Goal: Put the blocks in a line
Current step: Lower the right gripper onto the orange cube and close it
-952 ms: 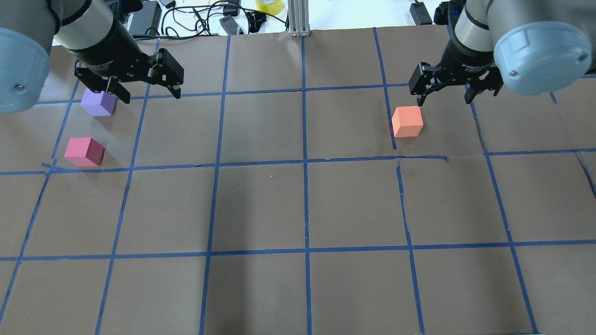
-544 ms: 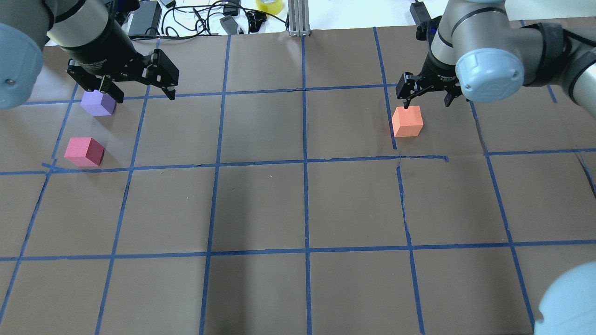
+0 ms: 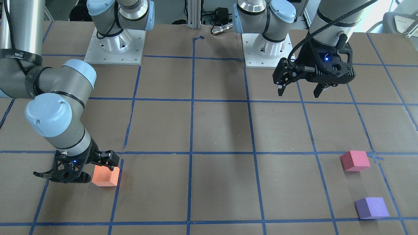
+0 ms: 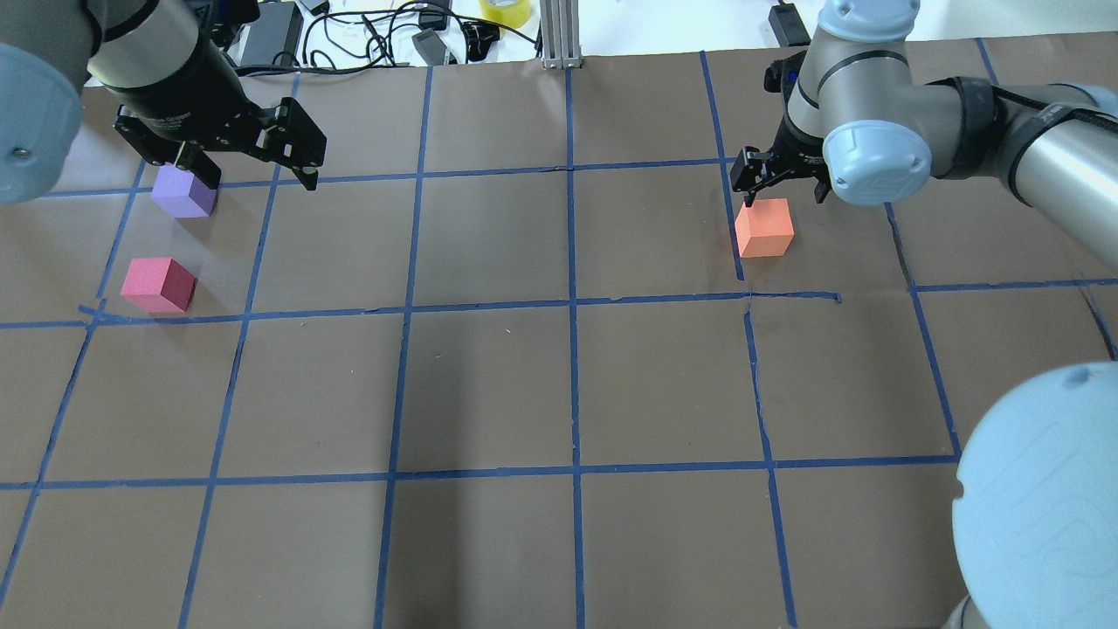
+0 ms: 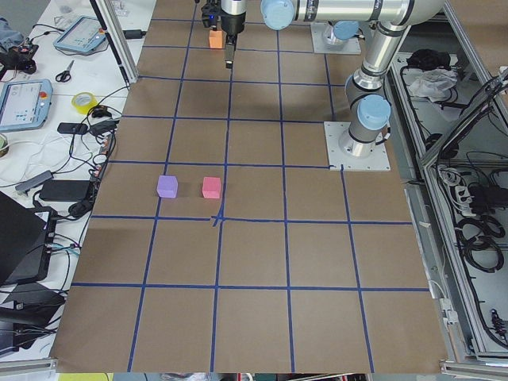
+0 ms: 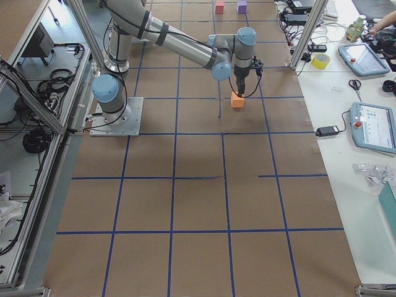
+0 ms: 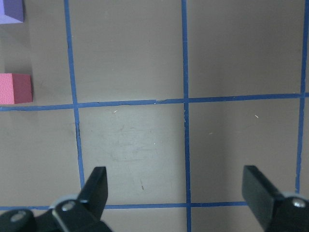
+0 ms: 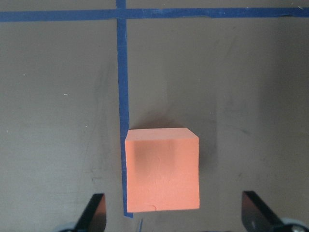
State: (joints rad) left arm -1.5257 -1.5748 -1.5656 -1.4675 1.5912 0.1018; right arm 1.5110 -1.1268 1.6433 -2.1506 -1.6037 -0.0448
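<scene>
The orange block (image 4: 764,227) sits on the brown table at the right, on a blue tape line. My right gripper (image 4: 783,196) is open just above it. In the right wrist view the orange block (image 8: 162,169) lies between and just ahead of the fingers (image 8: 94,212). The purple block (image 4: 183,192) and the pinkish-red block (image 4: 158,285) sit at the far left, apart from each other. My left gripper (image 4: 258,175) is open and empty, raised just right of the purple block. In the left wrist view the pinkish-red block (image 7: 14,88) is at the left edge.
Blue tape lines (image 4: 572,306) divide the table into squares. Cables, power bricks and a yellow tape roll (image 4: 505,10) lie past the far edge. An aluminium post (image 4: 559,35) stands at the far middle. The arm bases (image 3: 114,42) are bolted on the robot's side.
My right gripper has moved left and down over the orange block, with the arm's elbow swinging into view. My left gripper has drifted slightly left. No block has moved.
</scene>
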